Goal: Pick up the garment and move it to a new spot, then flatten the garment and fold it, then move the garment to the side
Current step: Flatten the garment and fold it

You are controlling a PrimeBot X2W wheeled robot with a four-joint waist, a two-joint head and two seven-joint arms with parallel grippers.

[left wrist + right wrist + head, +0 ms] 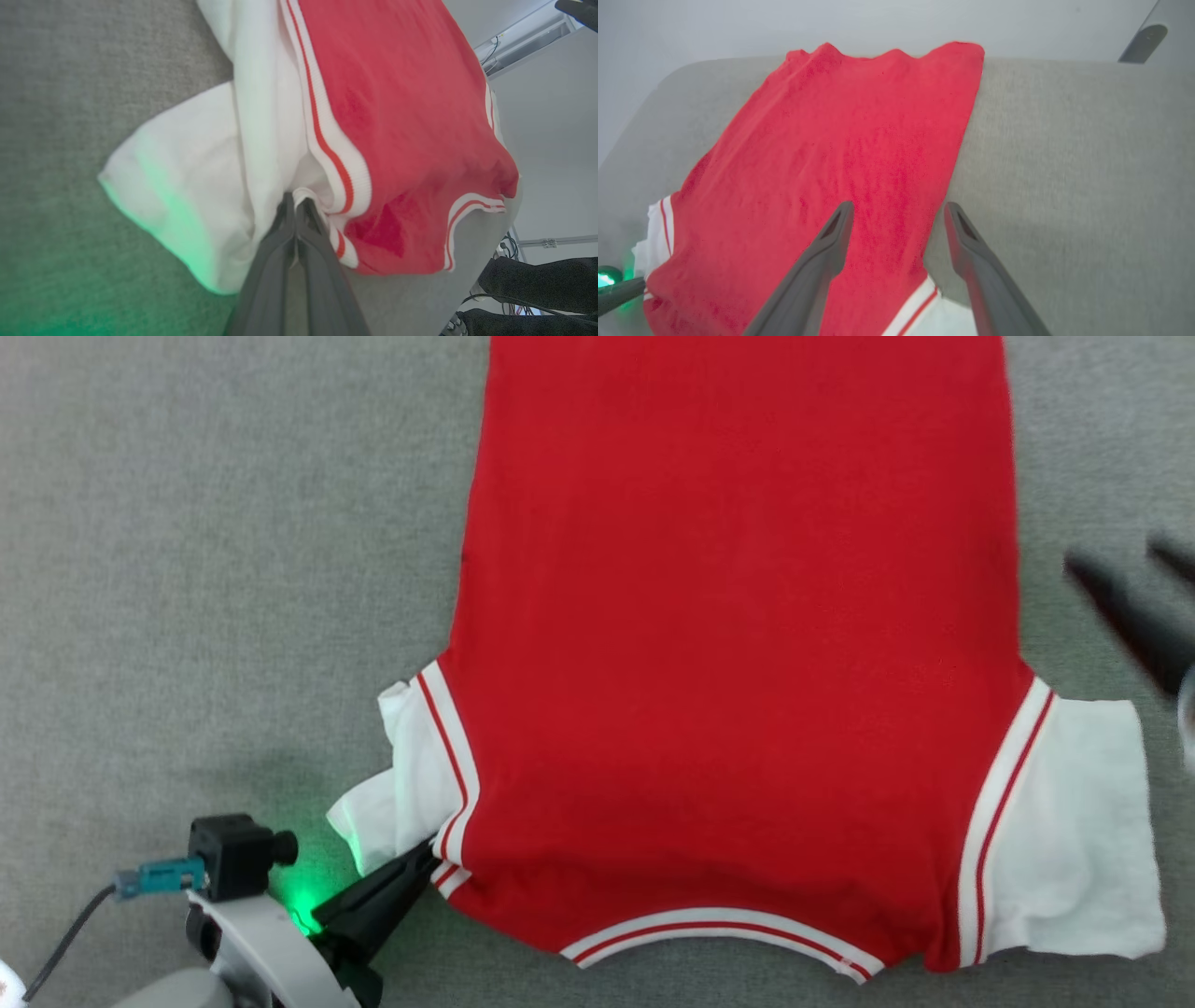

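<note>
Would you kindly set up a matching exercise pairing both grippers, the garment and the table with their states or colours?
Column one:
1. left gripper
2. right gripper
3. garment
4. table

Column two:
A. grey
B. open, holding nothing
C. red with white sleeves
D. shut on the garment

Pairs: 1-D, 2-B, 3-C, 4-A.

I see a grey felt-covered tabletop (215, 541) spread wide, its far corner rounded, a plain pale wall (887, 23) behind, a green glow (303, 896) on the felt, a cable channel (514, 46) with wires along the wall
</note>
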